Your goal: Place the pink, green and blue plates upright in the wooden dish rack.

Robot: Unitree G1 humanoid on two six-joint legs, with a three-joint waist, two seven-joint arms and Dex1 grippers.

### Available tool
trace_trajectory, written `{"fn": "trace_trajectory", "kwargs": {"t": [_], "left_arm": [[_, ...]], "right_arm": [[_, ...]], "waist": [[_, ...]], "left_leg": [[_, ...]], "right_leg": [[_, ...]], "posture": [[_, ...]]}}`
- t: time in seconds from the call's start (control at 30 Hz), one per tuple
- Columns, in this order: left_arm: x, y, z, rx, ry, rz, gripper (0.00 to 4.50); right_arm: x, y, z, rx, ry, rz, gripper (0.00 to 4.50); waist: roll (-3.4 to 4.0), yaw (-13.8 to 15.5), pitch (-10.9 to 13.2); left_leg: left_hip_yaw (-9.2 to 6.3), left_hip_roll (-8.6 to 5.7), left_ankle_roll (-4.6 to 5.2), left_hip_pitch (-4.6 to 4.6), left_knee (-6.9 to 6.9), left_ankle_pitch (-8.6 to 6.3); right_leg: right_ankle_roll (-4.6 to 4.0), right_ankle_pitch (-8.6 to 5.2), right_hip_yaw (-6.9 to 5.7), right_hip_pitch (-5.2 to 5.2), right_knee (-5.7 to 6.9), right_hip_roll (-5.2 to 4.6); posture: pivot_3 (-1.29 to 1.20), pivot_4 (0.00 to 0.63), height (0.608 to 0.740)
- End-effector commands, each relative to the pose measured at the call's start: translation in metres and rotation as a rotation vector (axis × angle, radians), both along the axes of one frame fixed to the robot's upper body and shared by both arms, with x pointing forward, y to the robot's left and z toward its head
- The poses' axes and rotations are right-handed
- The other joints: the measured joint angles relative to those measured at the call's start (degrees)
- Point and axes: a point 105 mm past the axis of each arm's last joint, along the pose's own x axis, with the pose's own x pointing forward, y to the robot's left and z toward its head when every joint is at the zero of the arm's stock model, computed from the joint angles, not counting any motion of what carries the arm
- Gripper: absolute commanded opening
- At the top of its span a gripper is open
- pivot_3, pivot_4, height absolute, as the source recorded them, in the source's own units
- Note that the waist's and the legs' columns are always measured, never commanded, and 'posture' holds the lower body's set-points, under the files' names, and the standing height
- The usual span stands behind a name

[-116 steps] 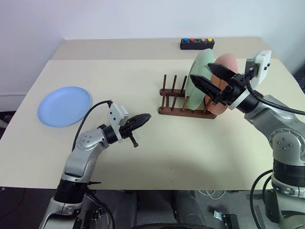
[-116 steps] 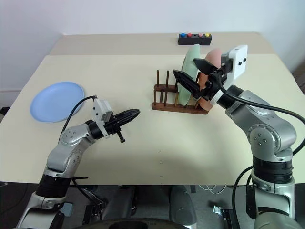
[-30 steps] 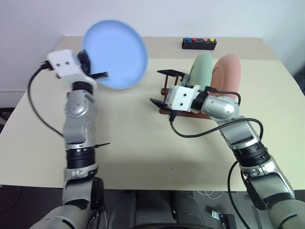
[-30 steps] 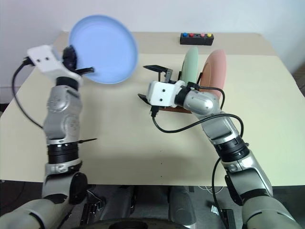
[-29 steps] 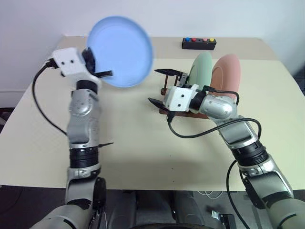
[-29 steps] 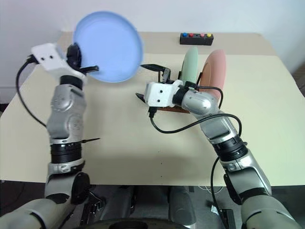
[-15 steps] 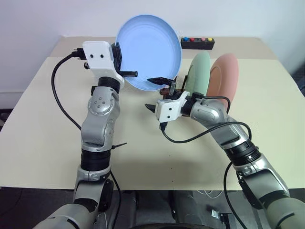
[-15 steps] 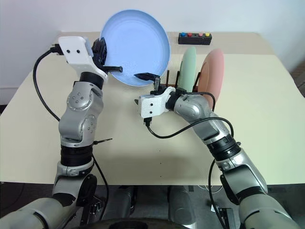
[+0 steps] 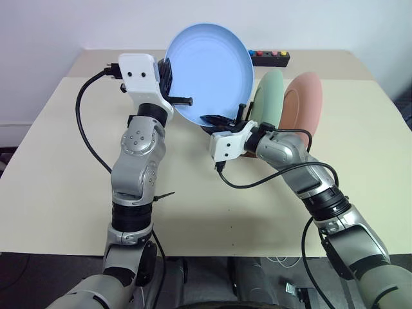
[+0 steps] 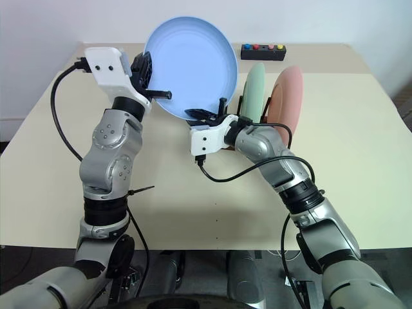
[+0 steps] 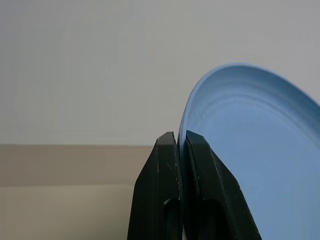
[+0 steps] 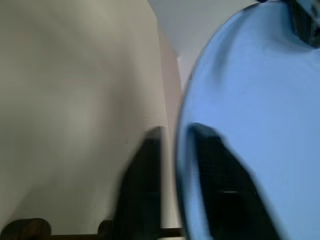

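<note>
At upper left of the head views, the left pincer (image 9: 175, 98) is clamped on the left edge of the blue plate (image 9: 209, 67), holding it upright in the air above the counter (image 9: 58, 167), its concave face toward the camera. At centre, the right pincer (image 9: 219, 120) reaches in from the right and has its two fingers closing over the plate's lower rim; its wrist view shows the rim passing between the fingers. So only the left arm grips the plate, at its side; the right is still closing at its bottom.

The wooden dish rack (image 9: 248, 114) lies just right of and below the plate, largely hidden behind the right forearm. The green plate (image 9: 270, 96) and the pink plate (image 9: 304, 100) already stand upright in it, at centre right. The rack's free pegs are on its left end, nearest the blue plate, and the right arm is closer to them, so a handover to it seems likely.
</note>
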Motion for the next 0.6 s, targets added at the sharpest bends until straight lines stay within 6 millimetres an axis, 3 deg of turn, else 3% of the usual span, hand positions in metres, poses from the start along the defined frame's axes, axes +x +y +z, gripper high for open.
{"fn": "trace_trajectory", "kwargs": {"t": [0.03, 0.13, 0.17, 0.2, 0.27, 0.37, 0.43, 0.53, 0.6], "left_arm": [[-0.011, -0.003, 0.026, -0.033, -0.098, -0.031, 0.0], [-0.012, 0.002, 0.027, -0.092, -0.102, -0.05, 0.0], [-0.013, 0.004, 0.028, -0.118, -0.109, -0.056, 0.67], [-0.014, 0.006, 0.029, -0.133, -0.113, -0.059, 0.88], [-0.016, 0.012, 0.035, -0.225, -0.138, -0.076, 1.89], [-0.027, 0.029, 0.053, -0.426, -0.236, -0.132, 3.48], [-0.032, 0.046, 0.062, -0.472, -0.296, -0.125, 4.46], [-0.035, 0.065, 0.068, -0.486, -0.342, -0.083, 4.49], [-0.035, 0.092, 0.068, -0.451, -0.36, 0.004, 4.49]], "right_arm": [[0.001, 0.001, 0.017, 0.014, -0.06, 0.001, 0.02], [0.001, 0.001, 0.017, 0.01, -0.074, 0.0, 0.02], [0.0, 0.001, 0.017, 0.007, -0.083, -0.001, 0.0], [0.0, 0.001, 0.018, 0.006, -0.089, -0.002, 0.0], [0.0, 0.001, 0.017, -0.002, -0.099, 0.0, 0.0], [-0.001, 0.0, 0.018, -0.014, -0.122, 0.002, 0.0], [-0.002, 0.0, 0.022, -0.006, -0.137, 0.01, 0.0], [-0.003, 0.002, 0.027, 0.002, -0.158, 0.026, 0.0], [-0.011, 0.007, 0.033, 0.022, -0.184, 0.083, 0.0]], "waist": [[0.0, 0.06, 0.0], [0.0, 0.08, 0.0], [0.0, 0.09, 0.0], [0.0, 0.11, 0.0], [0.0, 0.1, 0.0], [-0.01, 0.11, 0.01], [-0.02, -0.05, 0.01], [-0.01, -0.09, 0.01], [-0.02, -0.08, 0.01]], "left_leg": [[0.0, 0.0, 0.0, 0.0, -0.01, 0.0], [0.0, 0.0, 0.0, 0.0, 0.0, 0.0], [0.0, 0.0, 0.0, 0.0, 0.0, 0.0], [0.0, 0.0, -0.01, 0.0, 0.0, 0.0], [0.0, 0.0, -0.01, 0.0, 0.0, 0.01], [0.0, 0.0, -0.02, -0.01, 0.02, 0.01], [0.0, 0.0, -0.02, -0.01, 0.0, 0.01], [0.0, 0.0, -0.04, 0.01, -0.01, 0.02], [0.0, 0.0, -0.04, 0.02, 0.01, 0.02]], "right_leg": [[0.0, 0.0, 0.0, 0.0, 0.0, 0.0], [0.0, 0.0, 0.0, 0.01, -0.01, 0.0], [0.0, 0.0, 0.0, 0.01, -0.01, 0.0], [0.0, 0.0, 0.0, 0.02, -0.01, 0.0], [0.0, 0.0, 0.0, 0.02, -0.01, 0.0], [0.0, 0.0, 0.0, 0.01, -0.01, 0.0], [0.0, 0.0, 0.0, 0.01, -0.01, 0.0], [0.0, 0.0, 0.0, 0.01, -0.01, 0.01], [0.0, 0.0, 0.0, 0.03, -0.01, 0.01]], "posture": [[0.0, 0.15, 0.734], [0.0, 0.15, 0.734], [0.0, 0.15, 0.734], [0.0, 0.15, 0.734], [0.0, 0.15, 0.734], [0.0, 0.15, 0.734], [0.0, 0.15, 0.734], [0.0, 0.15, 0.734], [0.0, 0.15, 0.734]]}}
